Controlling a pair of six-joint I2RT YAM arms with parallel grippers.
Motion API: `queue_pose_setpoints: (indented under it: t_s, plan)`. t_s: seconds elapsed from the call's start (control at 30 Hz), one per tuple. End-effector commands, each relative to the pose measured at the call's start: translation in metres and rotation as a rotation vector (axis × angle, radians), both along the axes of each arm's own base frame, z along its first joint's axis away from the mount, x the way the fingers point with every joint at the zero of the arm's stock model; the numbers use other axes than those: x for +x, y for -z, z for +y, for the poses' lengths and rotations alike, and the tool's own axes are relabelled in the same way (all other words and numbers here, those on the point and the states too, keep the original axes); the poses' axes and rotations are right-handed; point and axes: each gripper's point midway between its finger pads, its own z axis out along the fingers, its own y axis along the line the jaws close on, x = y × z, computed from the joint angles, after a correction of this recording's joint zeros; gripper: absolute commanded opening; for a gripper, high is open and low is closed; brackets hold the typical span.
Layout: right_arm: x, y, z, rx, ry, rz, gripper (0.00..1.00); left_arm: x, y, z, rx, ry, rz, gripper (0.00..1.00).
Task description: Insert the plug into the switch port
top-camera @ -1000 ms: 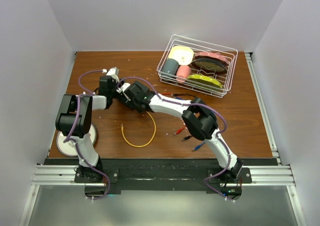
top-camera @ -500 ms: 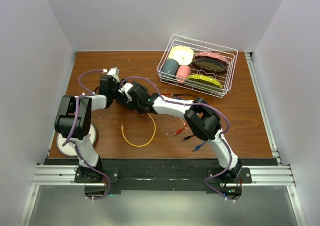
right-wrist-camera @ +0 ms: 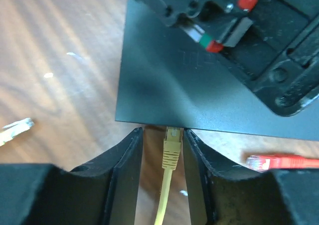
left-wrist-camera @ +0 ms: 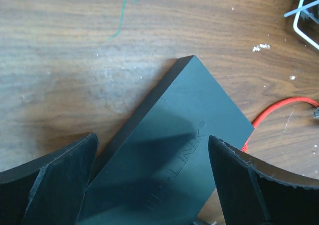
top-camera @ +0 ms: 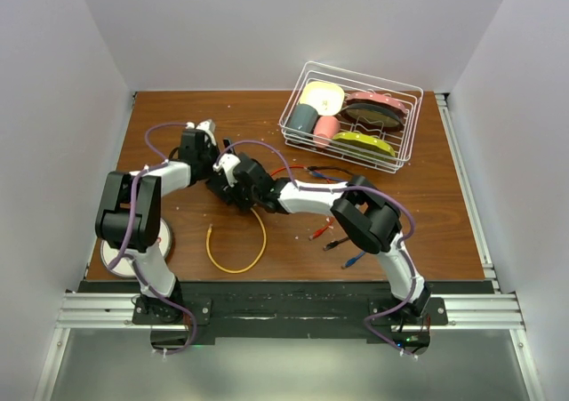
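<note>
Gaps show between the right fingers and the yellow plug on both sides; they stand slightly parted and grip nothing. The plug's tip sits in a port on the edge of the black switch, which lies flat on the wooden surface. The left fingers are spread wide astride the switch and hold nothing. Insertion looks complete. The next move calls for backing straight off along the yellow cable without tugging it.
</note>
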Motion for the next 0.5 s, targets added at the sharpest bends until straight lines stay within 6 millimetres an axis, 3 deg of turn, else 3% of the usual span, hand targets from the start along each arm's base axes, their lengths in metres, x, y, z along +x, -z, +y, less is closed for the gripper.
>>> queue_pose_setpoints:
  t_s: [0.0, 0.23, 0.3, 0.4, 0.47]
  plan:
    - [-0.009, -0.057, 0.026, 0.185, -0.054, -0.024, 0.42, -0.022, -0.004, 0.003, -0.037, -0.044, 0.107, 0.99]
    - [-0.033, -0.054, 0.027, 0.196, -0.111, 0.041, 0.48, -0.011, -0.040, 0.023, -0.027, -0.125, 0.029, 1.00]
    - [-0.033, -0.062, 0.026, 0.209, -0.101, 0.035, 0.50, -0.009, -0.046, 0.026, -0.024, -0.137, 0.019, 1.00]
    - [-0.029, -0.075, 0.022, 0.222, -0.068, 0.017, 0.60, -0.007, -0.051, 0.029, -0.021, -0.146, 0.014, 1.00]
    - [-0.026, -0.083, 0.019, 0.224, -0.038, 0.007, 0.74, -0.005, -0.056, 0.030, -0.019, -0.150, 0.006, 1.00]
